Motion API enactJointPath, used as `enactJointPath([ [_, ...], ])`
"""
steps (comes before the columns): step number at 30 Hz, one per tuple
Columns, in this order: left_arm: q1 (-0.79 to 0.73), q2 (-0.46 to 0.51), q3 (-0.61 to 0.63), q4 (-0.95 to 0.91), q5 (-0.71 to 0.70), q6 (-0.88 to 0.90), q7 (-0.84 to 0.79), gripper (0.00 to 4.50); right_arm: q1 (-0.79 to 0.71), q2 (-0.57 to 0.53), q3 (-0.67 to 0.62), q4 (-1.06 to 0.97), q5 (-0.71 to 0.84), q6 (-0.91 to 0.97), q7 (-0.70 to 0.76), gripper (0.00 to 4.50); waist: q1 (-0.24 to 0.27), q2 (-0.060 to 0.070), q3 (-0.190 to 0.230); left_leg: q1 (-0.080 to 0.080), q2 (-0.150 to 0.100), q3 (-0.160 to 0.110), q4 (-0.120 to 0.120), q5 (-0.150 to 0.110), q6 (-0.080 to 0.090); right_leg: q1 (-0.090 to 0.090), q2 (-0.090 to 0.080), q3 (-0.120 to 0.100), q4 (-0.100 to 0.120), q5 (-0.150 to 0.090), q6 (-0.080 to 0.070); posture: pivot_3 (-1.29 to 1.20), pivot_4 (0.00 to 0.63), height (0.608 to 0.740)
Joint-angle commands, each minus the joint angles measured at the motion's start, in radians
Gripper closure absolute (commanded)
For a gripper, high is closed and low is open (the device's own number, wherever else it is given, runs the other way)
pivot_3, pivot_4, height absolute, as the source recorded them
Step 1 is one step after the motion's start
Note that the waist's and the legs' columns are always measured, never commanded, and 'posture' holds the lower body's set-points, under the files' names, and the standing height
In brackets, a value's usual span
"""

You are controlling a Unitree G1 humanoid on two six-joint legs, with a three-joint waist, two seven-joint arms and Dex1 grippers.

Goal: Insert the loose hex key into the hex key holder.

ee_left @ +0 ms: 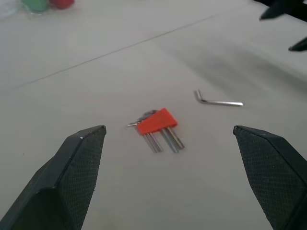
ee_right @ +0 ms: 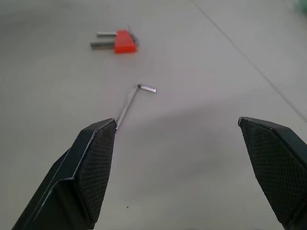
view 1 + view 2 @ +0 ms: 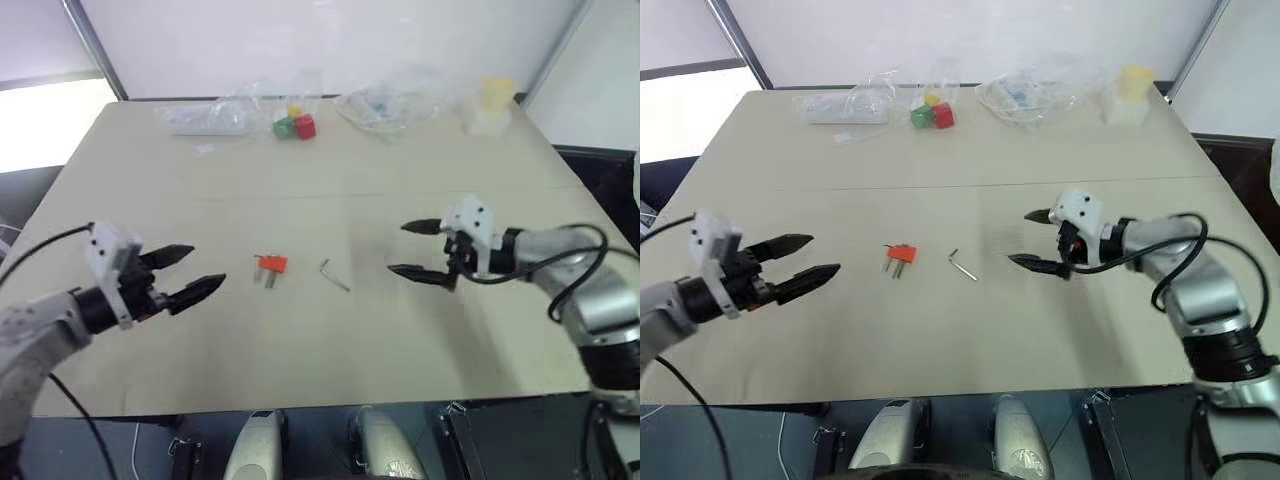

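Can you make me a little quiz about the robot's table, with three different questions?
1. True or false: the loose hex key is already inside the hex key holder.
2. Which pincer is nearer the loose hex key? A) left pincer B) right pincer
3. Fill in: both pincers are ____ and hold nothing.

Key: 1 false, it lies on the table beside the holder, apart from it. 2 B. 3 open.
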Motion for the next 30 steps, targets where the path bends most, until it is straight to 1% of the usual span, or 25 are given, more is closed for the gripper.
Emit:
enactJointPath([
  [1, -0.042, 0.043, 0.057, 0.019, -0.056, 0.038, -0.027, 0.03, -0.06, -0.015, -0.009, -0.036, 0.022, 0.01, 0.038, 0.28, 0.0, 0.0, 0.001, 0.0, 0.0, 0.0, 0.0, 0.0, 0.0, 0.0, 0.0, 0.0, 0.0, 0.0, 0.0, 0.0, 0.15, 0.74],
  [3, -0.044, 0.054, 0.059, 0.022, -0.069, 0.056, -0.042, 0.03, -0.072, -0.016, -0.006, -0.045, 0.026, 0.02, 0.048, 0.28, 0.001, 0.0, 0.001, -0.001, 0.0, 0.0, 0.0, 0.0, 0.0, -0.001, -0.001, 0.0, 0.0, 0.0, 0.0, 0.0, 0.15, 0.74],
  [6, -0.024, 0.056, 0.039, 0.015, -0.02, 0.03, -0.051, 0.03, -0.077, -0.021, -0.005, -0.07, 0.034, 0.032, 0.066, 0.28, 0.001, 0.0, 0.001, -0.001, 0.0, 0.001, -0.002, 0.0, 0.0, -0.001, -0.002, 0.001, -0.002, 0.0, 0.0, 0.0, 0.15, 0.74],
  [9, -0.034, 0.052, 0.044, 0.012, -0.05, 0.054, -0.05, 0.03, -0.076, -0.016, -0.008, -0.074, 0.029, 0.039, 0.062, 0.28, 0.001, -0.001, 0.002, -0.001, 0.0, 0.001, -0.003, 0.0, 0.0, -0.002, -0.002, 0.001, -0.002, 0.0, 0.001, 0.0, 0.15, 0.74],
  [30, -0.065, 0.05, 0.003, 0.0, -0.038, 0.065, -0.032, 0.03, -0.075, -0.009, -0.006, -0.086, 0.021, 0.04, 0.056, 0.28, 0.001, 0.0, 0.002, -0.001, 0.0, 0.001, -0.003, 0.0, 0.0, -0.002, -0.002, 0.001, -0.002, 0.0, 0.0, 0.0, 0.15, 0.74],
])
